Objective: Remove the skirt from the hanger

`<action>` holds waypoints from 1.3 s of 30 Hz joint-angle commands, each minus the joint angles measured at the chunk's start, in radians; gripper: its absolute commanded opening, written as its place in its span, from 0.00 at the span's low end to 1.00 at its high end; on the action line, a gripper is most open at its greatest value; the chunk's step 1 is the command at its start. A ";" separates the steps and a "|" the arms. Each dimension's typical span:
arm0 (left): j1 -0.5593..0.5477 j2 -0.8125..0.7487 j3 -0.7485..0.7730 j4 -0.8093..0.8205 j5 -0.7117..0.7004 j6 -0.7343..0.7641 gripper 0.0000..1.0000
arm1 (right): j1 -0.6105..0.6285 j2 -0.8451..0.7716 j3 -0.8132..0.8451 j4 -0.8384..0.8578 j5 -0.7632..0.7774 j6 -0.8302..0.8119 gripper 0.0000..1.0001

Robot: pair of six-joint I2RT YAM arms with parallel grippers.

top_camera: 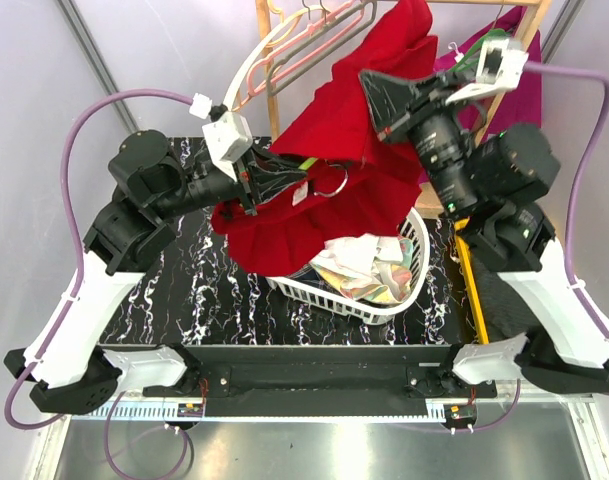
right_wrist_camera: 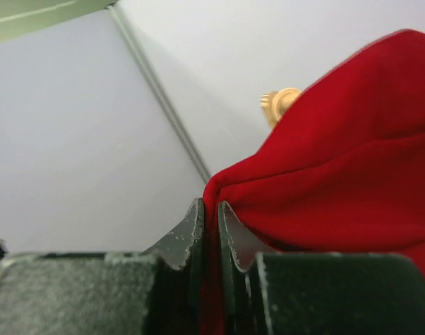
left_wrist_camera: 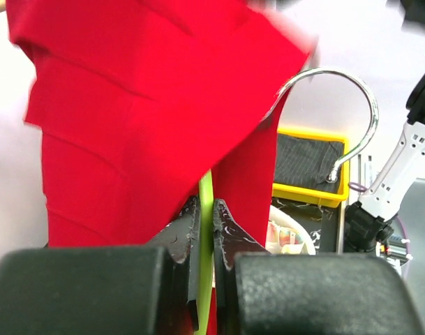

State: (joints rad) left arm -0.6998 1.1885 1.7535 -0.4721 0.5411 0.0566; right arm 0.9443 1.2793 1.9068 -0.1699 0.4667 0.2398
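Note:
The red skirt (top_camera: 354, 150) hangs in a bunch over the middle of the table, its lower part draped above the basket. My left gripper (top_camera: 289, 178) is shut on the hanger's thin green bar (left_wrist_camera: 206, 195), which runs up between the fingers into the red skirt (left_wrist_camera: 128, 125). The hanger's metal hook (left_wrist_camera: 352, 91) curls free in front of the cloth. My right gripper (top_camera: 369, 85) is higher up, at the skirt's upper part. In the right wrist view this gripper (right_wrist_camera: 211, 209) is shut on a fold of the skirt (right_wrist_camera: 352, 181).
A white laundry basket (top_camera: 384, 310) with light clothes stands under the skirt. Behind is a wooden rack (top_camera: 269, 60) with pale hangers (top_camera: 314, 30) and a magenta garment (top_camera: 529, 90). A yellow bin (left_wrist_camera: 310, 164) sits at the table's right side.

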 commanded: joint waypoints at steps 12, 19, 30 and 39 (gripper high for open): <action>-0.004 -0.027 -0.103 0.086 -0.064 0.074 0.00 | -0.004 -0.018 0.199 -0.005 -0.260 0.012 0.19; -0.004 -0.020 -0.069 0.089 -0.061 0.071 0.00 | -0.004 -0.185 -0.157 -0.025 -0.068 0.018 0.38; -0.004 0.178 0.209 0.067 -0.112 0.078 0.00 | 0.458 -0.200 -0.610 0.175 -0.236 -0.337 1.00; -0.010 0.278 0.327 0.029 -0.138 0.068 0.00 | 0.743 0.037 -0.643 0.509 0.345 -1.161 1.00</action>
State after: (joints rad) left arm -0.7052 1.4956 2.0262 -0.5781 0.4316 0.1009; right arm 1.6855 1.3212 1.2934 0.0441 0.5484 -0.4973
